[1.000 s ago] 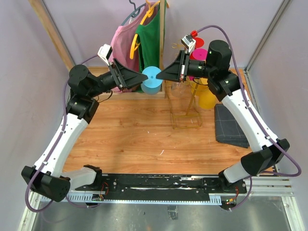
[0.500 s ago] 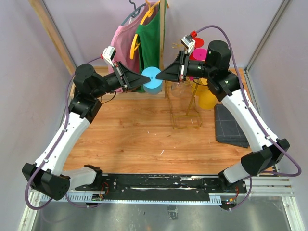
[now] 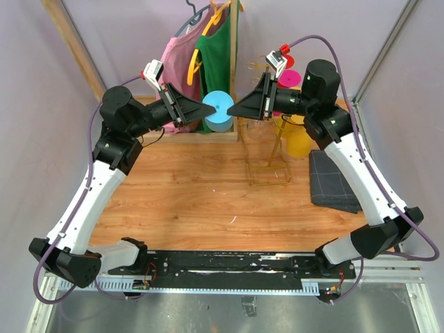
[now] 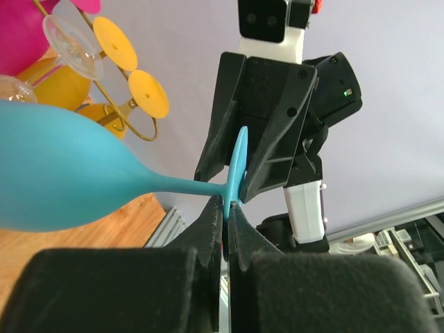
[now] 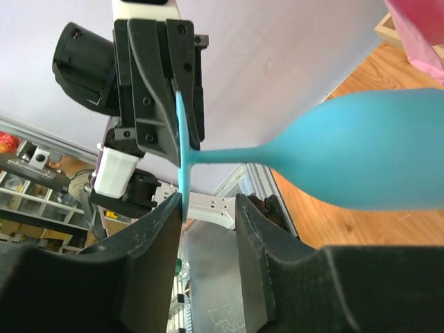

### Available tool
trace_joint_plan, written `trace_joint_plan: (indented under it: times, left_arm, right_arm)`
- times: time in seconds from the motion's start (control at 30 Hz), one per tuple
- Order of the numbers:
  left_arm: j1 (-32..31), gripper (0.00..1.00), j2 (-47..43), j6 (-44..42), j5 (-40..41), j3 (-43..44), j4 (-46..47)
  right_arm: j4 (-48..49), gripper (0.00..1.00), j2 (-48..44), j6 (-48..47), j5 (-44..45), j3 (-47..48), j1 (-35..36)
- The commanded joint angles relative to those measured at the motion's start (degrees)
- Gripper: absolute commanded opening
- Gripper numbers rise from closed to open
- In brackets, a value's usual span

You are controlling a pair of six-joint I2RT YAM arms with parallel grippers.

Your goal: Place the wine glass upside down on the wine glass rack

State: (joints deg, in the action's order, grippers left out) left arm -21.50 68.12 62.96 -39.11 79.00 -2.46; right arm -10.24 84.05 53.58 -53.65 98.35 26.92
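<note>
Hanging in mid-air over the back of the wooden table [image 3: 187, 201], the blue wine glass [image 3: 218, 105] is caught between two robot arms, clear of every surface. The gold wine glass rack [image 3: 270, 184] stands just to its right and carries other stemware. A yellow glass [image 3: 300, 142] and a pink glass [image 3: 286, 78] crowd the rack's far side. The left wrist view also shows a clear glass [image 4: 69, 45] and two yellow feet at the curled arms. Nothing can be seen inside the blue glass.

Seen from overhead, its round foot [image 5: 182, 149] faces up toward the camera with the bowl [image 4: 62, 173] below. The long axis therefore runs roughly upright, foot on top.

The left gripper [image 4: 227, 208] is clenched on the rim of that foot, one finger on each face of the disc. The right gripper [image 5: 208, 201] meets it from the opposite side with its jaws parted, straddling the foot near where the stem [image 5: 229, 154] joins. One of its fingers sits close against the disc's edge and the other stands off.

Directly behind the glass rises the wooden clothes rack [image 3: 238, 69], hung with a pink garment [image 3: 182, 62] and a green garment [image 3: 216, 59]. The right arm reaches across above the gold rack's back part. A folded grey cloth [image 3: 333, 182] lies on the table just right of the rack.
</note>
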Motion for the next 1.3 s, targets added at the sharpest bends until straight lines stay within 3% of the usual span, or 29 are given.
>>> trace_joint_plan:
  times: [0.0, 0.37, 0.87, 1.27]
  left_arm:
    - [-0.5, 0.0, 0.5, -0.7, -0.2, 3.7, -0.8]
    - [-0.4, 0.0, 1.6, 5.5, 0.7, -1.3, 0.1]
    - [-3.9, 0.0, 9.5, 14.1, 0.8, -1.7, 3.7]
    - [-7.9, 0.0, 17.7, 12.0, 2.7, 5.6, 1.8]
  right_arm:
    - [-2.4, 0.39, -4.5, -3.8, 0.0, -1.1, -3.6]
    - [-4.4, 0.4, -11.9, -5.1, -1.0, -5.7, -17.8]
    - [-4.4, 0.4, -13.7, -6.0, -0.2, -7.5, -23.0]
    - [-3.6, 0.4, -15.3, -5.1, -0.4, -9.3, -26.9]
